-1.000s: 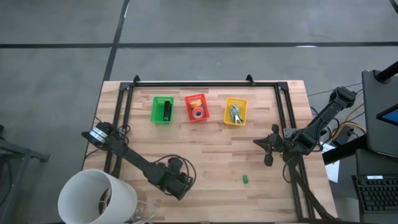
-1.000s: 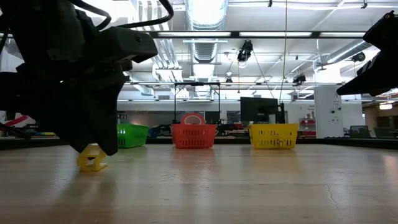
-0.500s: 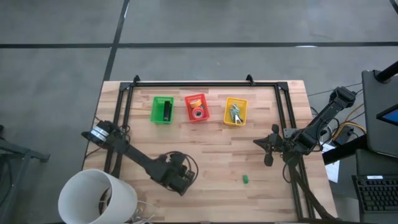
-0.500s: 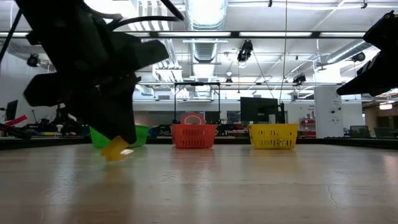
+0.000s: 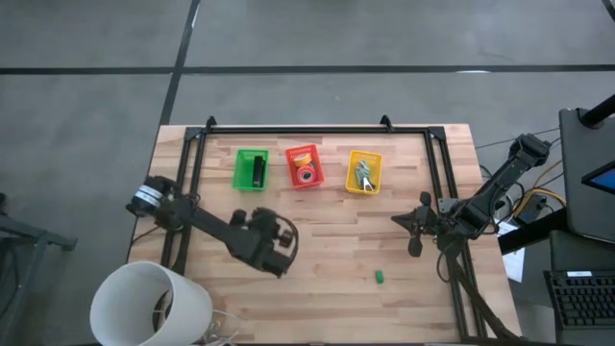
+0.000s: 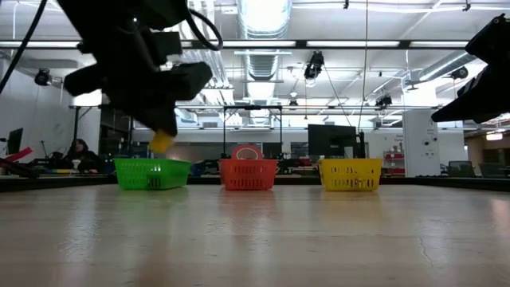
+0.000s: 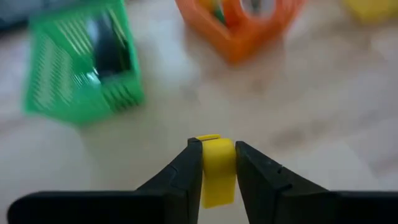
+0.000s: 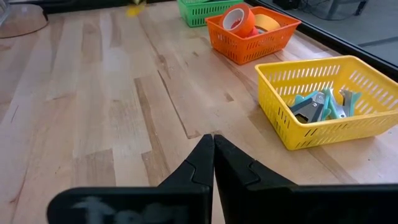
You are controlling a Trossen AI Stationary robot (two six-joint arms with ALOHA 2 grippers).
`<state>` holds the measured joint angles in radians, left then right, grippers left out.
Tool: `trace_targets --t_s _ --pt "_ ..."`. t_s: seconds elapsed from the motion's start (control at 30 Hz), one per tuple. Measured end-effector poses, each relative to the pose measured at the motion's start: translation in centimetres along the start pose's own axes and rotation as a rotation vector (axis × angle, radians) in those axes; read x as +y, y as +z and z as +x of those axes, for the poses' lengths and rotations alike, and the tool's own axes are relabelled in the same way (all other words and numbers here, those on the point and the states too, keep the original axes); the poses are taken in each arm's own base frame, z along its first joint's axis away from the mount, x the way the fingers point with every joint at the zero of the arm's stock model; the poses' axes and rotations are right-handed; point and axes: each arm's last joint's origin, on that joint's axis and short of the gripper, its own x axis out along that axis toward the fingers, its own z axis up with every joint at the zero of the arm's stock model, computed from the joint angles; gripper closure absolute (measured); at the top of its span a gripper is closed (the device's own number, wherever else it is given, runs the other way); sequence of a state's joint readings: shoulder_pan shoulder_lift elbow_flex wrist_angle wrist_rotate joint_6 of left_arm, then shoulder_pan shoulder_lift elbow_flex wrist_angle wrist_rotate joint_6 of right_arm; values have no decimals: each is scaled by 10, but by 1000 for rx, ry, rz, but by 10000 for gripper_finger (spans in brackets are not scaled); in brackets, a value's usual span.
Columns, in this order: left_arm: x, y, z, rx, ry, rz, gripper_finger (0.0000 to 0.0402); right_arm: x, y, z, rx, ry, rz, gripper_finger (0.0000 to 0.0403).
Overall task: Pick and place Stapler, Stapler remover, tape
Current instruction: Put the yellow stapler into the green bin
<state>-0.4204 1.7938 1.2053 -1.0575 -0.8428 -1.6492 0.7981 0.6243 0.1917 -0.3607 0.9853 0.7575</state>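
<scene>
My left gripper (image 7: pixel 217 155) hangs above the near-left part of the table (image 5: pixel 274 245), shut on a small yellow piece (image 7: pixel 216 171), which also shows lifted in the low view (image 6: pixel 162 142). Ahead of it, a green basket (image 5: pixel 252 169) holds the black stapler (image 7: pixel 109 50). An orange basket (image 5: pixel 304 166) holds tape rolls (image 8: pixel 238 18), and a yellow basket (image 5: pixel 364 173) holds stapler removers (image 8: pixel 317 106). A small green block (image 5: pixel 379 277) lies on the near table. My right gripper (image 8: pixel 213 140) waits shut at the table's right side (image 5: pixel 399 219). My left gripper pinches the yellow piece between its two fingers, one fingertip (image 7: pixel 194 163) on each opposite side of the piece (image 7: pixel 217 149). The fingers slant down toward the far edge. The piece is lifted clear of the table.
A black frame (image 5: pixel 317 128) runs along the far edge and both sides of the table. A large white round thing (image 5: pixel 149 303) stands off the near-left corner. Bare wood lies between the baskets and the near edge.
My left gripper has risen and gone toward the far edge, tipping from steeply downward to a shallower slant. The yellow piece, which lay on the table under it, is now lifted clear and carried along toward the green basket.
</scene>
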Motion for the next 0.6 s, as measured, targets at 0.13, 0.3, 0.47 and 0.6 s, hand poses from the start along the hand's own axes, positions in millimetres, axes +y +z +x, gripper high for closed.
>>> trace_targets --t_s 0.13,0.3,0.47,0.6 --pt "11 23 5 -119 57 -12 310 0 0 0 0 0 0 394" --pt "22 47 22 -131 158 23 315 0 0 0 0 0 0 394" --pt "33 65 40 -100 271 64 311 0 0 0 0 0 0 394" --pt "45 76 57 -54 360 95 309 0 0 0 0 0 0 394"
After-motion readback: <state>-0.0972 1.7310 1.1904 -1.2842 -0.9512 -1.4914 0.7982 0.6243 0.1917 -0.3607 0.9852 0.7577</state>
